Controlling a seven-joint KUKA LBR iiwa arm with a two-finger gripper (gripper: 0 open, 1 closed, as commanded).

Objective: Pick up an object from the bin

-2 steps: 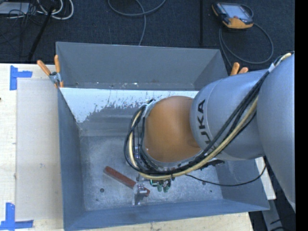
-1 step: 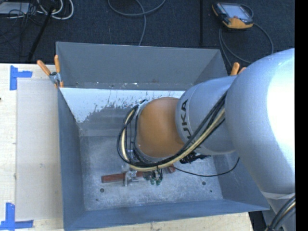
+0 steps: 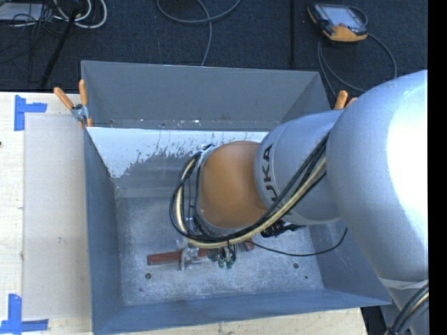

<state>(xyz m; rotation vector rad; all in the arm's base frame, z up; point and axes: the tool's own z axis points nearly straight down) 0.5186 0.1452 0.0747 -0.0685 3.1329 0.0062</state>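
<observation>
Low on the gripper (image 3: pixel 188 257), toward the view's left, a reddish-brown flat strip (image 3: pixel 163 258) sticks out, part of the gripper itself. Whether the gripper is parted or closed I cannot tell. The arm's orange cover (image 3: pixel 227 183) bulks above it, within the grey bin (image 3: pixel 99 222).

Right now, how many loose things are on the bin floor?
0 that I can see. The arm may hide some.
</observation>
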